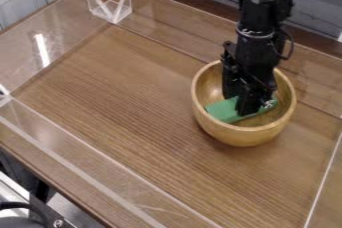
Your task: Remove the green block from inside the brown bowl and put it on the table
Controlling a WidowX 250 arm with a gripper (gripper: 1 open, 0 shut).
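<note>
The tool [249, 100] grips the green block [227, 111] inside the brown bowl [245, 135]; lifting it out to the counter [127, 112], toward nine o'clock, remains.

The round bowl [245, 134] looks like light-brown wood, its honey-coloured inside smooth with a soft gloss. Dark-brown wood grain runs across the tabletop [120, 102], which has a slight sheen. The small holder [110, 0] at the far left looks like clear, glossy plastic.

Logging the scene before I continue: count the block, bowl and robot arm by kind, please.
Green blocks: 1
Brown bowls: 1
Robot arms: 1
Total: 3
</note>
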